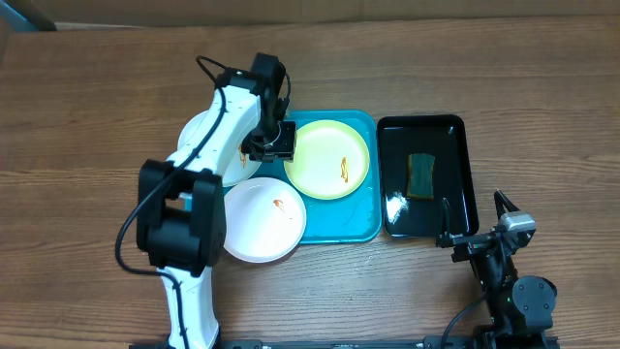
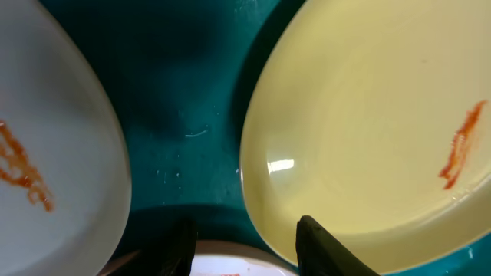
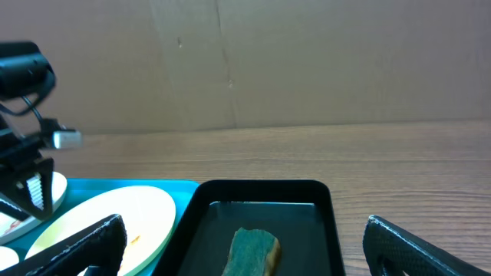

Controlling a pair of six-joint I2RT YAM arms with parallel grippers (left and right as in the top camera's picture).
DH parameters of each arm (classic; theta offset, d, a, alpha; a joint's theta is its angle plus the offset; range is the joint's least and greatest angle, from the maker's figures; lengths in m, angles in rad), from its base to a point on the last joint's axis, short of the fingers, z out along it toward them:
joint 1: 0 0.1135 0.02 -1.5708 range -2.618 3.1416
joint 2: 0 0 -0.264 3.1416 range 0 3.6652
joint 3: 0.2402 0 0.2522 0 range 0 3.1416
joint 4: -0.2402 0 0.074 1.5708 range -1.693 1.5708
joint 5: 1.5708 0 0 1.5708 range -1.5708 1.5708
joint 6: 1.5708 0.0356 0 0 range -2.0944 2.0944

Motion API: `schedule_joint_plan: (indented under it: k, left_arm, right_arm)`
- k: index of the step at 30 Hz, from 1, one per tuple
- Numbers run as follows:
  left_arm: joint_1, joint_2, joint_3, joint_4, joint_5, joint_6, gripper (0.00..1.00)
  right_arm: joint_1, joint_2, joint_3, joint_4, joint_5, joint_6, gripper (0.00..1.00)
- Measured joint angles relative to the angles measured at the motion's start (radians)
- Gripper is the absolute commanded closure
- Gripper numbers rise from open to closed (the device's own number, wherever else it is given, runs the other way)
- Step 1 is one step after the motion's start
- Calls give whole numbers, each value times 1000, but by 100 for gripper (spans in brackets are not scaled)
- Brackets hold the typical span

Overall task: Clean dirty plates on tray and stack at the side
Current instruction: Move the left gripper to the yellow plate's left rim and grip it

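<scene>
Left gripper [image 2: 244, 234]: fingers spread, empty, low at the lime-rimmed plate [image 1: 326, 158], probably lining up a rim grasp.
Plates: 3, all smeared; the lime one sits in the turquoise tray [image 1: 358, 228], with 2 white plates [image 1: 260, 219] at its left edge.
Right gripper [image 3: 245, 241]: open, empty, waiting beside the black tray [image 1: 455, 174] that holds the sponge [image 1: 421, 174].

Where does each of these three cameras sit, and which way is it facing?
Overhead: above the table, looking straight down; shows both arms, left gripper over the turquoise tray's middle, right gripper near the black tray.
Left wrist: on the left arm, looking down closely at the tray between a white plate and the lime plate; own fingertips at bottom.
Right wrist: low, looking level across the black tray and sponge; own fingers at the corners.
Shared: the lime plate appears in all three.
</scene>
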Motion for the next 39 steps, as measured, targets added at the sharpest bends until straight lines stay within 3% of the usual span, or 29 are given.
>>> schedule_joint_plan:
  k: [8,15,33,39]
  left_arm:
    - [0,35,-1,51,-6,0,71]
    - [-27,35,-4,100,-6,-1,66]
    - [-59,38,-75,229,-67,-3,71]
    - [-59,38,-75,240,-70,-3,84]
  right_arm:
    - [0,0,0,0,0,0,0]
    - [0,0,0,0,0,0,0]
    - [0,0,0,0,0,0,0]
    - [0,0,0,0,6,0,0]
